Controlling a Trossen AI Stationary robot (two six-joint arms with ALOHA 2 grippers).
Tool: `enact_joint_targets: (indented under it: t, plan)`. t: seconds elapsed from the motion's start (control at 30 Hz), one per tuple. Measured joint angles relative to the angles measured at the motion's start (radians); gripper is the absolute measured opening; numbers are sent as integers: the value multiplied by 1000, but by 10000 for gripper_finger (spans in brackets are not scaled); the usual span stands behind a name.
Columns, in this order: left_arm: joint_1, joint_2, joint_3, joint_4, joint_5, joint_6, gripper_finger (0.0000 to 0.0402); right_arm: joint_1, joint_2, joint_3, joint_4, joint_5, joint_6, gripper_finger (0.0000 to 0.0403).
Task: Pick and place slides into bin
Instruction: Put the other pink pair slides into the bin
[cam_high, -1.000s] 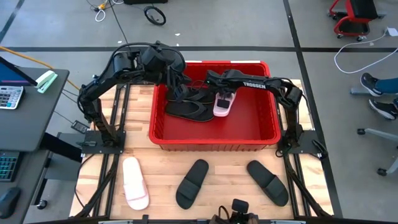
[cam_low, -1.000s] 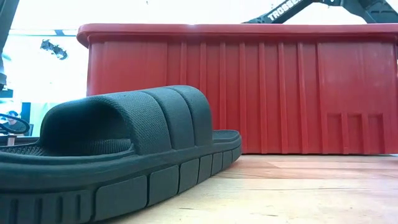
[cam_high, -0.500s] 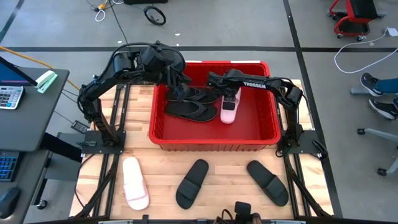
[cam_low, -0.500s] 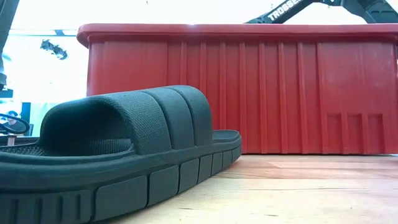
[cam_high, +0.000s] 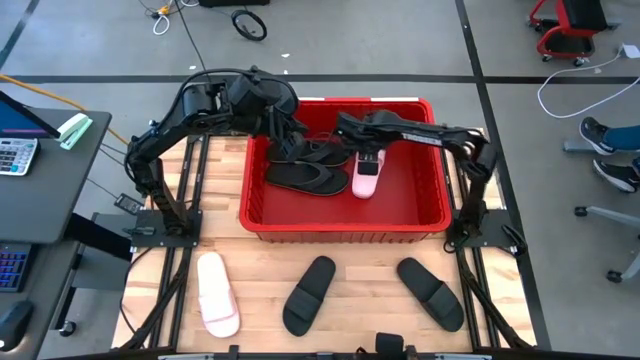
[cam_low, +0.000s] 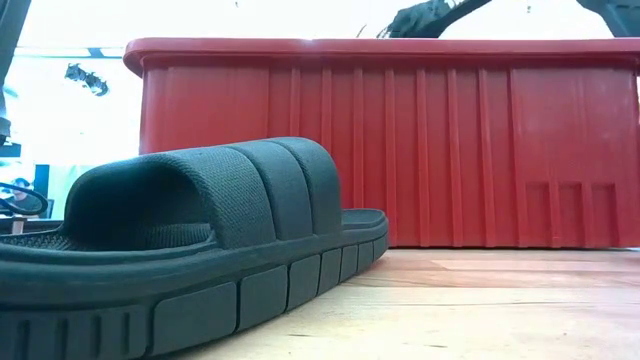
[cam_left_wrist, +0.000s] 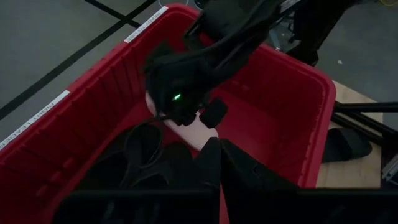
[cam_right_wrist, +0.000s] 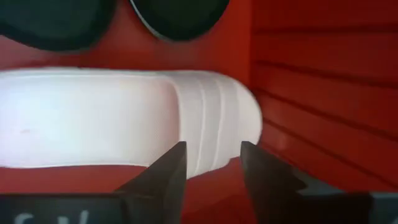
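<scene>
The red bin (cam_high: 345, 215) stands at the table's far middle. On its floor lie two black flip-flops (cam_high: 305, 165) and a pale pink slide (cam_high: 366, 176), sole down. My right gripper (cam_high: 370, 154) hangs open just above the pink slide (cam_right_wrist: 124, 118), its fingers apart over the strap end (cam_right_wrist: 217, 118) and touching nothing. My left gripper (cam_high: 283, 138) hovers shut over the flip-flops (cam_left_wrist: 140, 155) at the bin's far left, holding nothing that I can see. On the near table lie a pink slide (cam_high: 217, 293) and two black slides (cam_high: 308, 293) (cam_high: 430, 292).
The bin's thick rim (cam_low: 380, 47) and ribbed walls enclose both grippers' working space. A black slide (cam_low: 200, 240) fills the low view's foreground. A desk with a calculator (cam_high: 15, 155) stands beyond the table's left edge. Bare wood shows between the slides along the near edge.
My right gripper has opened and let go of the pink slide, then risen a little. The slide, which was held tilted, has dropped onto the bin floor and lies flat beside the flip-flops, its length running near to far.
</scene>
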Motion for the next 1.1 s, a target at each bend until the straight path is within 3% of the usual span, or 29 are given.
enact_joint_targets:
  t: [0.2, 0.3, 0.47, 0.57, 0.73, 0.9, 1.1]
  plan:
    - [0, 0, 0, -5, 8, -5, 22, 38, -171, 0, -41, -54, 132, 156]
    - [0, 0, 0, -43, 57, 2, 28, 60, -279, 0, -50, -149, 235, 156]
    - [-52, 10, -1, -249, 154, -30, 32, 98, -457, 0, -43, -328, 352, 156]
    - [-132, 10, -2, -333, 202, -124, 30, 130, -549, 0, -43, -380, 355, 156]
    - [-313, 2, -1, -247, 222, -346, 15, 192, -660, 0, -41, -409, 349, 156]
    - [-516, 17, 0, -277, 253, -546, 8, 271, -722, 0, -49, -431, 345, 156]
    - [-693, 33, -67, -333, 280, -848, 42, 348, -731, 0, -49, -431, 304, 156]
